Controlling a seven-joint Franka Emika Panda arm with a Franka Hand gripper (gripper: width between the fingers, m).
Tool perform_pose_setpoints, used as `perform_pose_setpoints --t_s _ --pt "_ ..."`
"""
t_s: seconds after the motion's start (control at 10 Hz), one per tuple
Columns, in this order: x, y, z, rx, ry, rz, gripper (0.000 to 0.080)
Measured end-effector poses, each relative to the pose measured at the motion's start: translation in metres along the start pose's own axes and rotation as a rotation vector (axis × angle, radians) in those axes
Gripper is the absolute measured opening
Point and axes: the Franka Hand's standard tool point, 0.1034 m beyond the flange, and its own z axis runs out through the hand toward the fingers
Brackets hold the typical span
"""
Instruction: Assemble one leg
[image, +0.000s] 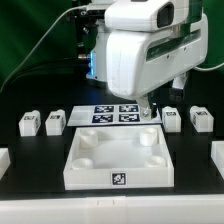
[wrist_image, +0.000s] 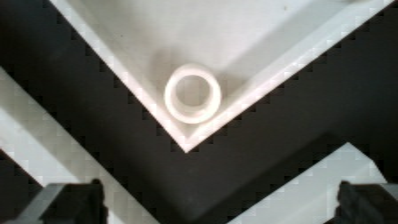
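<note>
Four small white legs with tags stand on the black table in the exterior view. Two are at the left (image: 28, 123) (image: 56, 121) and two at the right (image: 171, 118) (image: 200, 119). My gripper (image: 150, 111) hangs over the front right corner of the large white tray-like part (image: 88, 176), apart from every leg. In the wrist view the gripper (wrist_image: 217, 208) is open and empty. Its dark fingertips (wrist_image: 71, 205) stand wide apart either side of the tray's corner, where a round socket (wrist_image: 192, 92) shows. No leg shows in the wrist view.
The marker board (image: 113, 114) lies behind the tray, just beside my gripper at the exterior view's left. White pieces lie at the table's edges at the left (image: 4, 158) and right (image: 218, 152). The arm's body fills the upper middle of the exterior view.
</note>
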Motion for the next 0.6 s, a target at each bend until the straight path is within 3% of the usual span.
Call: perform_pose_setpoints --t_s 0.6 --pt "0.0000 0.0000 0.0000 0.000 0.000 0.000 0.0650"
